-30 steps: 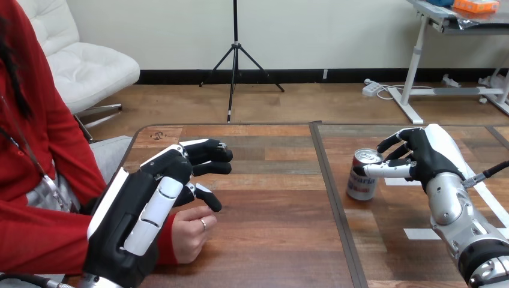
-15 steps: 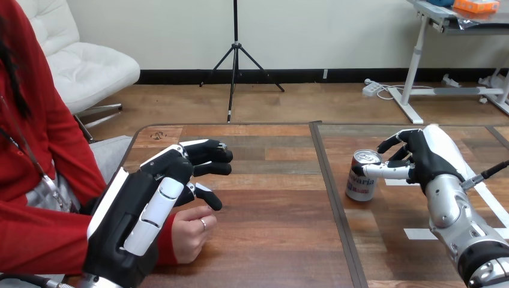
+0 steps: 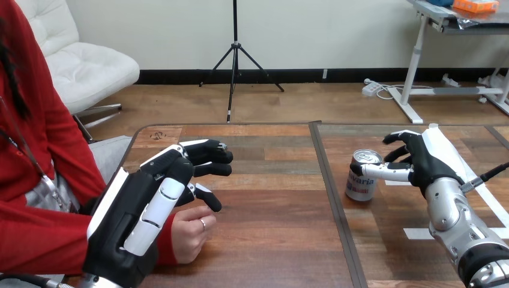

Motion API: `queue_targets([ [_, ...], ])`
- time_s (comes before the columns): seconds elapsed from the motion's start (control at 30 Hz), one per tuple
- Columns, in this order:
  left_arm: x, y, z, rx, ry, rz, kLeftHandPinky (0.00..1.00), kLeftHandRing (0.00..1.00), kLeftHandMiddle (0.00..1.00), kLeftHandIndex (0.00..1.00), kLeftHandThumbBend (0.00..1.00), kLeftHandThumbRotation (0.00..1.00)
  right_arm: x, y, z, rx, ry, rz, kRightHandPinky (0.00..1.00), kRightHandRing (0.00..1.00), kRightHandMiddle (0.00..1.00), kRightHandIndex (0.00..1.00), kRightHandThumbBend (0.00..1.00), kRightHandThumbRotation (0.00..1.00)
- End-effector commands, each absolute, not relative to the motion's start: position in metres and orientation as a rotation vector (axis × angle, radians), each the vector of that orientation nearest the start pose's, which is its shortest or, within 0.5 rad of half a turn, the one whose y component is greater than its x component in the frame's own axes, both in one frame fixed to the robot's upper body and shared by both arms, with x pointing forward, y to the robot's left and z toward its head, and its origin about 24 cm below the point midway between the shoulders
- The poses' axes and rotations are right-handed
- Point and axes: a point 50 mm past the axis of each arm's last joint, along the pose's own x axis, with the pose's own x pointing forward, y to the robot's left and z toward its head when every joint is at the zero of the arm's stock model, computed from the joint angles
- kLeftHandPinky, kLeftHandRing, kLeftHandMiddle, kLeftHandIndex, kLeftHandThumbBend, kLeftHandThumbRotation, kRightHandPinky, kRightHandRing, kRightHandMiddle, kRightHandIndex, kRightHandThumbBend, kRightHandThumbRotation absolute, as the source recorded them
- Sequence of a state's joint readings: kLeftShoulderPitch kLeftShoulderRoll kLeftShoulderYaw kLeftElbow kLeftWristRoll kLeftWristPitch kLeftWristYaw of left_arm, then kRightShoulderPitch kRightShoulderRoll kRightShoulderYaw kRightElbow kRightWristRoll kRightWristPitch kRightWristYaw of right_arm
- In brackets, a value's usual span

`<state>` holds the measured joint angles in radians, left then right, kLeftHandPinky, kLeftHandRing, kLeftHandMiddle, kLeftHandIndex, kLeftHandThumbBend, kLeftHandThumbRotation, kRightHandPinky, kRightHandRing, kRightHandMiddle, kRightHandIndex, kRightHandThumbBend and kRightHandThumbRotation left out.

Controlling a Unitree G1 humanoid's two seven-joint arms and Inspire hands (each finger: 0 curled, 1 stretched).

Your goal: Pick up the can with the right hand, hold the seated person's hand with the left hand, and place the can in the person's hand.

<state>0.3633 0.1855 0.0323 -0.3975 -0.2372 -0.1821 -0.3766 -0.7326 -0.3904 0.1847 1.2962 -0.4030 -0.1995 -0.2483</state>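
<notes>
The can (image 3: 361, 180) stands upright on the tabletop (image 3: 270, 240), its long axis straight up and down and its silver top with the pull tab facing the ceiling. It sits on the right-hand half of the tabletop, just to the right of the dark seam (image 3: 334, 204) that runs front to back across the wood.

The right hand (image 3: 427, 161) is at the can's right side, level with its upper part, palm turned towards it. Its thumb (image 3: 384, 171) reaches out nearly straight across the near side of the can, just below the rim, and looks to be against the metal or very close to it. Its fingers (image 3: 401, 137) are spread and only loosely bent, up behind and to the right of the can, with a clear gap between them and it. So the hand is open around the can, not closed on it. The silver forearm comes in from the lower right corner, over white tape strips (image 3: 420, 233) stuck to the wood.

Over at the left, the left hand (image 3: 135, 219) is raised close in front, its palm facing inward. Its fingers (image 3: 207, 144) reach forward, slackly bent with nothing in them.

The person's hand (image 3: 191, 231) lies on the tabletop just beyond and beneath the left hand, loosely curled, coming out of a red sleeve. The left hand covers its wrist side, and I cannot tell whether the two are touching.
</notes>
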Motion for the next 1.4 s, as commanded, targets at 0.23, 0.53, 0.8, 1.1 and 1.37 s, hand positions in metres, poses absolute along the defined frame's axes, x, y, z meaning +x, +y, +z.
queue_targets([
  [0.23, 0.1836, 0.1773, 0.0951, 0.041, -0.307, -0.334, 0.42, 0.70, 0.71, 0.68, 0.62, 0.84, 0.3552, -0.2376, 0.0313, -0.890, 0.239, -0.106, 0.75, 0.86, 0.89, 0.93, 1.00, 0.48],
  [0.53, 0.1838, 0.1777, 0.0944, 0.046, -0.303, -0.330, 0.42, 0.71, 0.72, 0.68, 0.65, 0.85, 0.3553, -0.2370, 0.0308, -0.891, 0.245, -0.099, 0.76, 0.87, 0.90, 0.94, 1.00, 0.49],
  [0.8, 0.1835, 0.1771, 0.0947, 0.048, -0.302, -0.328, 0.41, 0.71, 0.72, 0.68, 0.65, 0.85, 0.3558, -0.2362, 0.0310, -0.889, 0.247, -0.097, 0.75, 0.86, 0.90, 0.94, 1.00, 0.49],
  [1.1, 0.1834, 0.1766, 0.0943, 0.050, -0.302, -0.329, 0.41, 0.71, 0.71, 0.68, 0.62, 0.85, 0.3567, -0.2354, 0.0312, -0.879, 0.259, -0.081, 0.74, 0.86, 0.90, 0.94, 1.00, 0.49],
  [1.37, 0.1836, 0.1761, 0.0937, 0.048, -0.303, -0.325, 0.40, 0.70, 0.71, 0.67, 0.64, 0.86, 0.3582, -0.2345, 0.0309, -0.879, 0.297, -0.042, 0.74, 0.87, 0.90, 0.92, 1.00, 0.48],
])
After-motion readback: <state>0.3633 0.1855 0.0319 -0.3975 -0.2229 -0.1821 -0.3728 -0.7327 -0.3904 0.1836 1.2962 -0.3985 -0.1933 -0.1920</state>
